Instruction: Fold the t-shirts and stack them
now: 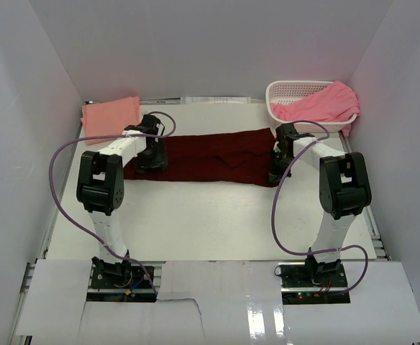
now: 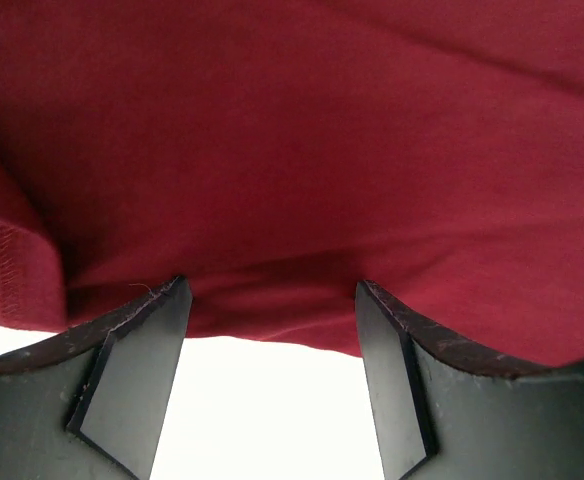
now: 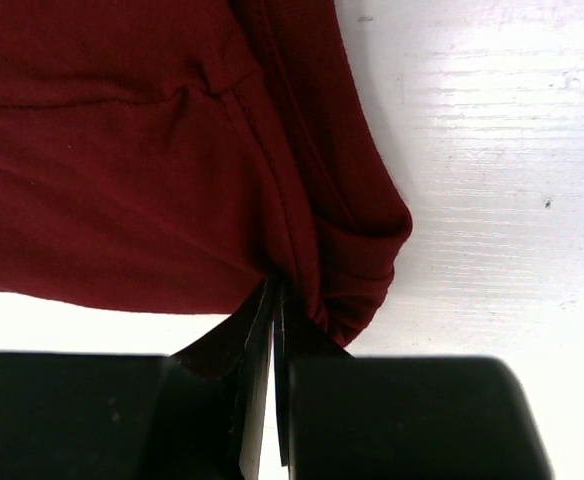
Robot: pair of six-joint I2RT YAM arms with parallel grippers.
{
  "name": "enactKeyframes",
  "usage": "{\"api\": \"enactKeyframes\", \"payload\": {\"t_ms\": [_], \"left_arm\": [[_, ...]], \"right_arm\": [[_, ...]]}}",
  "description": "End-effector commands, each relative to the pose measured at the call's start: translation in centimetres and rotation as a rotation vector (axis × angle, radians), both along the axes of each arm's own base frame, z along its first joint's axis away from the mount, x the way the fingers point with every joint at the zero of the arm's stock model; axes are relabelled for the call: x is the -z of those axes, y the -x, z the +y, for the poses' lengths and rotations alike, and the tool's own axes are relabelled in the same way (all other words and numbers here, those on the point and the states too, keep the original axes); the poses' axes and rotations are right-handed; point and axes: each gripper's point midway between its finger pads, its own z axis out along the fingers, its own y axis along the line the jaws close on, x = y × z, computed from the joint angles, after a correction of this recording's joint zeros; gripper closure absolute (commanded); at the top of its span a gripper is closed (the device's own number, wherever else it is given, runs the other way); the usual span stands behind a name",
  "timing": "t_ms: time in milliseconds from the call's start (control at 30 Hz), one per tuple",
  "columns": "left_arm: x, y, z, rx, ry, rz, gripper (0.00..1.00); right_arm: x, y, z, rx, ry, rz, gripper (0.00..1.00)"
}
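A: Top external view: where's the maroon shirt (image 1: pixel 217 158) lying?
B: It's stretching across mid bench (image 1: pixel 210 223), btw both arms.
A: Jaws?
B: R jaws are pinching its bunched right-end corner, fully closed. L jaws are standing wide apart at its left end, clamping nothing.

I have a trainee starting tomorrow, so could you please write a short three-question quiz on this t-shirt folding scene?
1. True or false: the right fingers are shut on the maroon t-shirt.
2. Which sits in the white lattice basket: A maroon t-shirt, B salmon t-shirt, C pink t-shirt?
3. Fill in: the left fingers stand ____ at the maroon t-shirt's edge.
Key: 1 true; 2 C; 3 open.
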Motion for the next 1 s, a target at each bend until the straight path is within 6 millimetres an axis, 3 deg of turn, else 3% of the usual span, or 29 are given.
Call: {"api": "enactKeyframes", "payload": {"t_ms": [0, 233, 400, 500, 600, 733, 900, 967], "left_arm": [[1.7, 1.0, 1.9, -0.029, -0.109, 0.045, 0.23], [2.7, 0.8, 3.9, -0.086, -0.209, 0.053, 0.23], [1.6, -0.4, 4.6, -0.101, -0.247, 0.015, 0.23], [-0.1, -1.5, 3.9, -0.111, -0.212, -0.029, 0.23], [-2.9, -2.9, 2.4, -0.114, -0.131, -0.091, 0.23], [-6.2, -3.1, 0.7, -0.118, -0.08, -0.119, 0.23], [-9.4, -2.9, -1.2, -0.123, -0.032, -0.163, 0.22], [-10.1, -2.8, -2.0, -0.115, -0.017, -0.175, 0.22]], "right_arm": [[2.8, 0.8, -3.9, 0.05, 0.147, 0.071, 0.92], [3.0, 0.6, -6.3, 0.113, 0.189, 0.079, 0.92], [2.4, 0.2, -6.8, 0.129, 0.21, 0.064, 0.92], [1.7, -0.5, -6.6, 0.131, 0.198, 0.046, 0.92], [-0.4, -2.1, -6.2, 0.133, 0.186, 0.001, 0.92], [-4.3, -4.4, -5.1, 0.115, 0.162, -0.082, 0.83], [-8.7, -6.0, -1.6, 0.028, 0.131, -0.174, 0.74], [-9.1, -6.0, -0.1, -0.01, 0.128, -0.181, 0.73]]}}
